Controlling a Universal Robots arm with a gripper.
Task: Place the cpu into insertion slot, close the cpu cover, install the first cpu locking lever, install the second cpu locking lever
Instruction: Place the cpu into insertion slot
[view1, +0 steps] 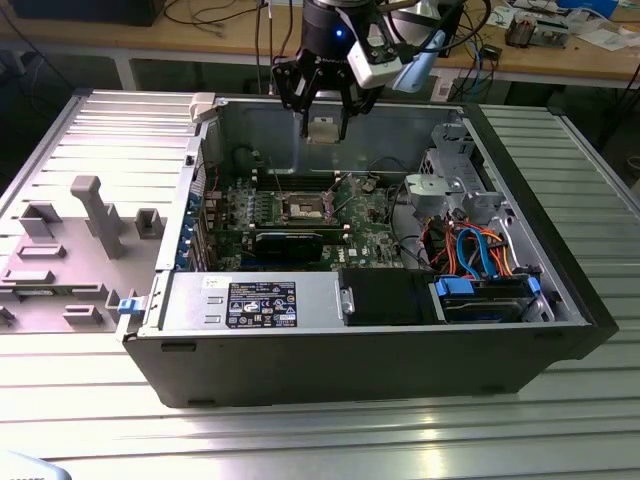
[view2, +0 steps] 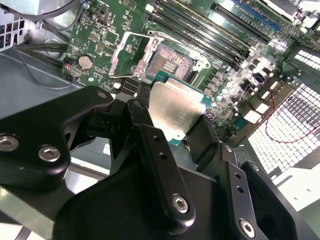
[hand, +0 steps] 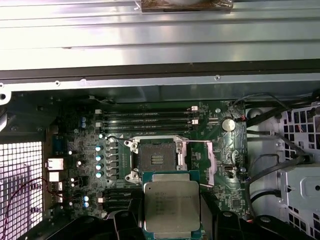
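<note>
Gripper (view1: 324, 112) hangs above the open computer case (view1: 300, 365), its fingers (view2: 144, 112) clamped on opposite edges of the cpu (view2: 176, 106). Cpu is held in the air, silver top towards both wrist views, well clear of the motherboard (hand: 225, 145). Insertion slot (hand: 157, 159) lies bare below, tan-gold centre exposed. Cpu cover (view2: 115, 60) stands swung open just beside the slot.

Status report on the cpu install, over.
Gripper jaws shut on the cpu, held above the motherboard. Insertion slot bare, cpu cover open beside it. Nothing seen between cpu and slot.
</note>
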